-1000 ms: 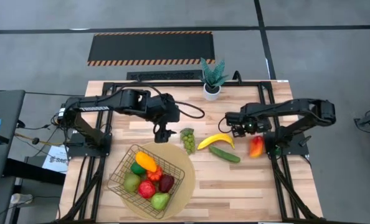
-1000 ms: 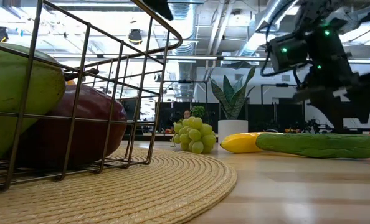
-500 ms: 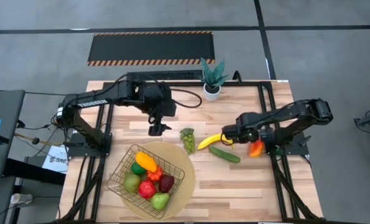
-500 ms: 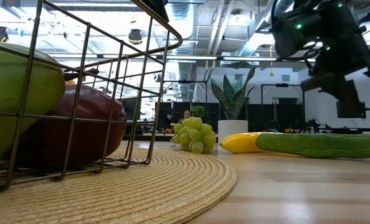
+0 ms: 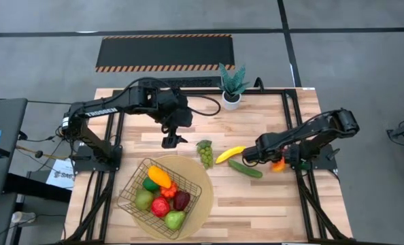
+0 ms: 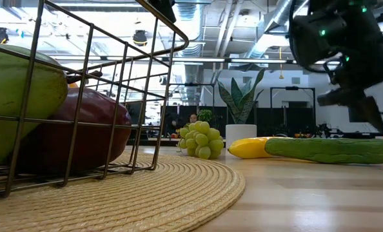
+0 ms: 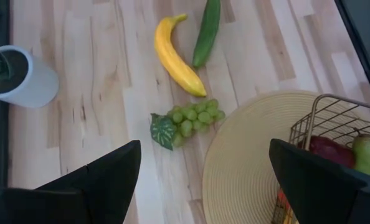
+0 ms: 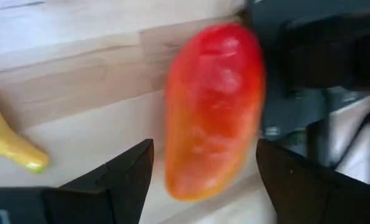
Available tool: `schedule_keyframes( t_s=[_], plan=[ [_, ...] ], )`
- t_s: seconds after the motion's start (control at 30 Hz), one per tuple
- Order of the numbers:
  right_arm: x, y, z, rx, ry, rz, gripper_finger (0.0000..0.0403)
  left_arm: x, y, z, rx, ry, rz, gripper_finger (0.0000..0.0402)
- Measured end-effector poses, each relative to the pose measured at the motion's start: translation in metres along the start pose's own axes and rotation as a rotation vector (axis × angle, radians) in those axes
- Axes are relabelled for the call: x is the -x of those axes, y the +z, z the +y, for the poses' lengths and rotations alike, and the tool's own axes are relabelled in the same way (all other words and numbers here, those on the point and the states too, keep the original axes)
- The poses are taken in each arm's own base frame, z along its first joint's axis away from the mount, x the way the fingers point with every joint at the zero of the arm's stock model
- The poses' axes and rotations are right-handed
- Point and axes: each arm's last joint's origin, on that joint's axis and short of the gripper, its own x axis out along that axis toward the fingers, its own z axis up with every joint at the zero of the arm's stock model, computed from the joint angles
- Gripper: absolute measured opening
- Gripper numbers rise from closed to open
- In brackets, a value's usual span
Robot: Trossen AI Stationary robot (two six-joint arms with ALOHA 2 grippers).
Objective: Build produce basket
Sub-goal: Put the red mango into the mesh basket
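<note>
The golden wire basket (image 5: pixel 130 197) sits on a round tan mat (image 5: pixel 200 204) and holds several fruits. Green grapes (image 5: pixel 205 154), a yellow banana (image 5: pixel 229 154) and a green cucumber (image 5: pixel 246 169) lie on the table to its right. The red-orange mango (image 5: pixel 279 165) lies near the right edge, partly under my right arm. My right gripper (image 8: pixel 203 180) is open and low, its fingers still above the mango (image 8: pixel 213 106). My left gripper (image 5: pixel 169 141) is open and hovers beyond the basket's far side.
A spiky green plant in a white pot (image 5: pixel 231 88) stands at the far edge. The black frame rails (image 5: pixel 304 184) run just right of the mango. Bare wood lies in front of the cucumber, toward the near right corner.
My right gripper has moved toward the near edge, ending low over the mango. My left gripper has barely moved. No fruit has moved.
</note>
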Motion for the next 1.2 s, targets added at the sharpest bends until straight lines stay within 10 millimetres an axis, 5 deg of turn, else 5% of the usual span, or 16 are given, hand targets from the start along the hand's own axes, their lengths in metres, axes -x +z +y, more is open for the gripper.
schedule_keyframes(
  t_s=[0.23, 0.43, 0.67, 0.9, 1.2],
  plan=[
    [-0.032, -0.001, 0.002, -0.043, 0.016, 0.046, 0.0302, 0.0, 0.0, 0.0, -0.001, 0.001, -0.003, 0.0338],
    [-0.039, 0.0, -0.001, -0.034, -0.003, 0.038, 0.0299, 0.0, 0.0, 0.0, -0.001, 0.001, -0.002, 0.0338],
    [-0.036, -0.001, 0.003, 0.04, 0.056, 0.052, 0.0215, 0.007, 0.001, 0.003, 0.03, -0.089, -0.076, 0.0338],
    [0.014, -0.001, 0.017, 0.151, 0.373, -0.079, 0.0192, 0.057, -0.005, 0.0, 0.135, -0.209, -0.276, 0.0338],
    [0.125, 0.001, 0.01, 0.293, 1.113, -0.375, 0.0233, 0.113, -0.002, -0.013, 0.326, -0.17, -0.571, 0.0338]
  ],
)
